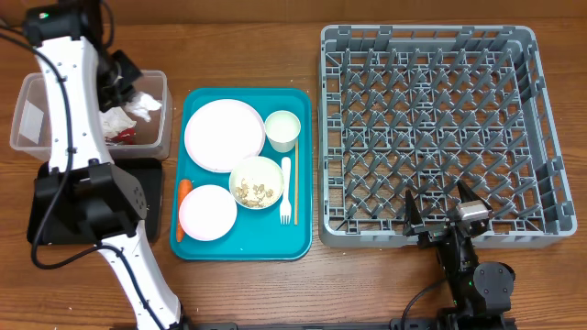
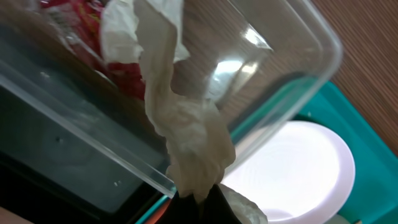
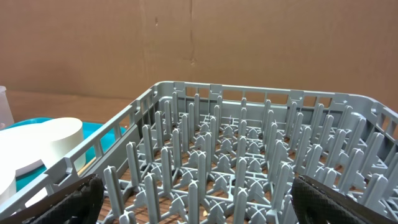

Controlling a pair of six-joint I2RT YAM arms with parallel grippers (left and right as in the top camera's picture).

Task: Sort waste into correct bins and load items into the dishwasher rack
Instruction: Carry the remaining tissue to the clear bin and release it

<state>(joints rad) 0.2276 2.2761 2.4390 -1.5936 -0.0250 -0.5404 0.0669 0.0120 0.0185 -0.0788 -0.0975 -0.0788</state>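
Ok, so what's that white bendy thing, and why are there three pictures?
The white bendy thing is a robot arm. A second, darker arm sits by the grey dishwasher rack. Each arm ends in a two-finger pincher called a gripper. One picture looks down from above the table. The other two come from small cameras on the wrists. The left gripper is shut on a crumpled white napkin, holding it over the clear tub, where a red wrapper lies. The right gripper is open and empty. On the teal tray sit a large white plate, a pink plate, a bowl with food scraps, a cup, a fork, a chopstick and a carrot.
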